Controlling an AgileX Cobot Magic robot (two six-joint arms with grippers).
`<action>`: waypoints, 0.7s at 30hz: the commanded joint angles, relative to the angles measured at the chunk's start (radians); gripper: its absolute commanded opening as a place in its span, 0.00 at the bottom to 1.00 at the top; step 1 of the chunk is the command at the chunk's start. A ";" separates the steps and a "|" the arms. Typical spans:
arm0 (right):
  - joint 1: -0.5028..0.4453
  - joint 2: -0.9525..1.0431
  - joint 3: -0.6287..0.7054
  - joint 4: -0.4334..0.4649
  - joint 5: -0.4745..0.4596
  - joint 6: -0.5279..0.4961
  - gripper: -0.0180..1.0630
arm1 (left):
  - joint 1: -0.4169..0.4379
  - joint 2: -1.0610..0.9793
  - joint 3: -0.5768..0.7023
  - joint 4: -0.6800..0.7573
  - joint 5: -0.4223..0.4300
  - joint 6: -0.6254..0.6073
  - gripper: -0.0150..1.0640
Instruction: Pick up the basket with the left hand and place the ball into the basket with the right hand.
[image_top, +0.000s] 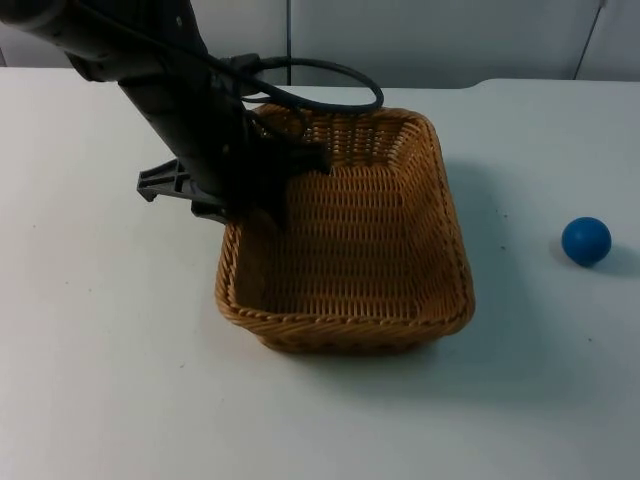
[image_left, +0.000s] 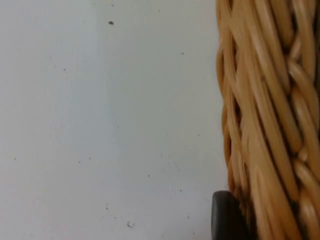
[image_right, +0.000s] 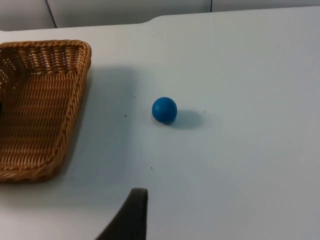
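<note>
A woven wicker basket (image_top: 345, 330) sits mid-table with a wide shadow on its right side. My left gripper (image_top: 255, 195) reaches down from the upper left and is shut on the basket's left rim (image_left: 270, 125); one black fingertip (image_left: 225, 215) presses against the outer weave. The basket is empty inside. A small blue ball (image_top: 586, 241) rests on the table well to the right of the basket. In the right wrist view the ball (image_right: 164, 110) lies apart from the basket's wall (image_right: 75, 115), and my right gripper (image_right: 132, 215) waits some way short of it.
The white table top (image_top: 100, 380) runs around the basket on all sides. A grey partition wall (image_top: 450, 40) closes the far edge. A black cable loop (image_top: 330, 85) hangs over the basket's far rim.
</note>
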 joint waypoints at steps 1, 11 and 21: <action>0.004 -0.004 0.008 0.002 -0.005 -0.003 0.99 | -0.005 0.005 -0.007 -0.001 -0.018 -0.007 0.39; 0.004 -0.004 0.008 0.002 -0.005 -0.003 0.99 | -0.005 0.007 -0.007 -0.025 -0.022 -0.003 0.01; 0.004 -0.004 0.008 0.002 -0.005 -0.003 0.99 | 0.021 0.011 -0.007 -0.226 -0.015 -0.007 0.01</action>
